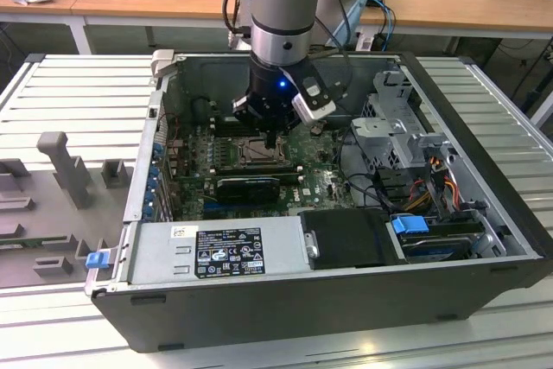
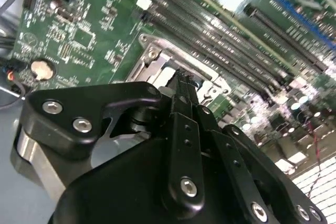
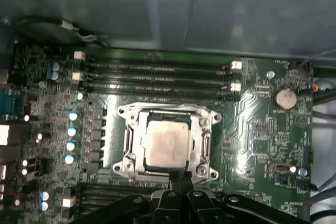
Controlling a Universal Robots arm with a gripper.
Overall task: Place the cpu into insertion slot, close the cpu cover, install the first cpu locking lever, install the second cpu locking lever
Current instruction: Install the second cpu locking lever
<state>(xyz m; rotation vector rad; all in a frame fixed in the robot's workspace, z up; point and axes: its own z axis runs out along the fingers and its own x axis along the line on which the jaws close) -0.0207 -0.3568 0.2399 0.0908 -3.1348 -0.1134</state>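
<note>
Silvery-beige square cpu [image 3: 167,144] sits in silver-rimmed insertion slot [image 3: 205,145]. Black end effector [image 3: 178,178] hovers at slot's edge, fingers pressed together, holding nothing.

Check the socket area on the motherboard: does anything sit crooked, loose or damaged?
Nothing stands out. The pale silvery square cpu lies flat and square inside the silver-rimmed insertion slot, and the black gripper sits at the slot's edge.

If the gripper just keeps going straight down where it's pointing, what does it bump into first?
Probably the silver cpu cover at the socket's near edge, right beside the cpu. The gripper points there, though how far above it sits is hard to judge.
</note>
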